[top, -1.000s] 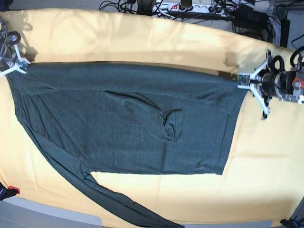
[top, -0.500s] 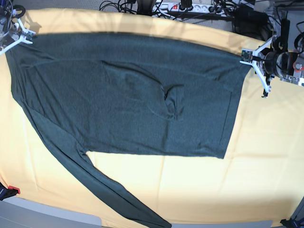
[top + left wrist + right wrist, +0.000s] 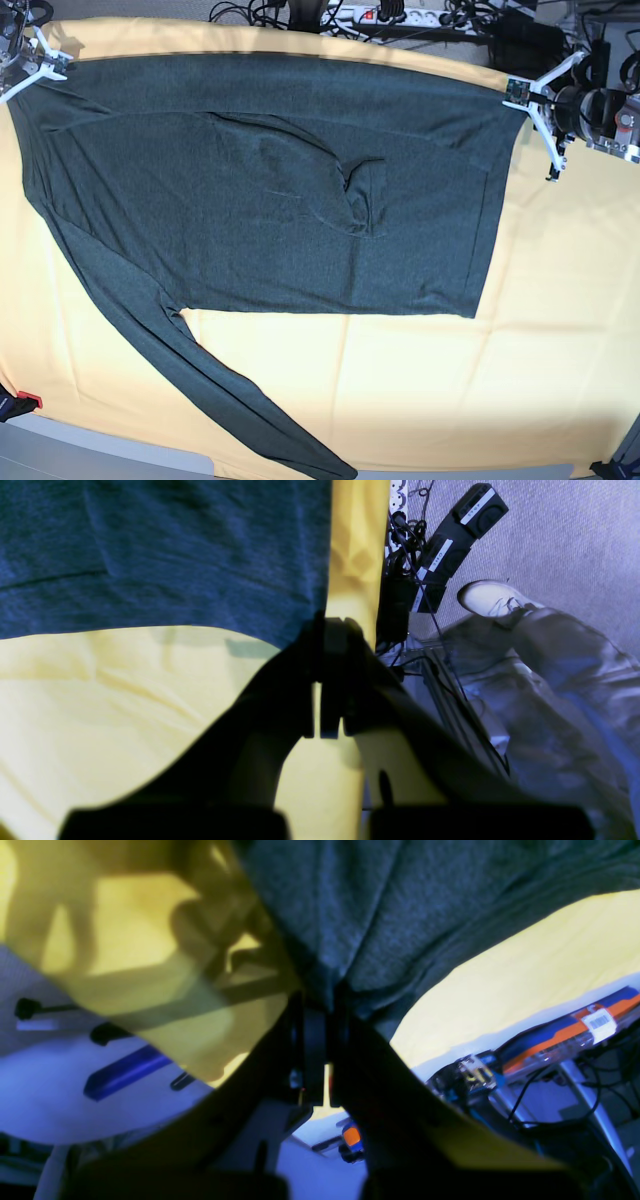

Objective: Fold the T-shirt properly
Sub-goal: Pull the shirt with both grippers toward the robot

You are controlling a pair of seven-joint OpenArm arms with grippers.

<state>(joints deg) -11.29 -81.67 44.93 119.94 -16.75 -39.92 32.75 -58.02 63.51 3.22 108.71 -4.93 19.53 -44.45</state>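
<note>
Both hands, left (image 3: 512, 92) and right (image 3: 62, 68), clenched on the T-shirt (image 3: 280, 190), have carried it farther back.

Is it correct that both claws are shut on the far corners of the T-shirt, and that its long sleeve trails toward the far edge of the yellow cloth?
Not quite. The base view shows the long sleeve trailing toward the near edge of the yellow cloth. The rest holds: the left claw and right claw are shut on the T-shirt's far corners.
</note>
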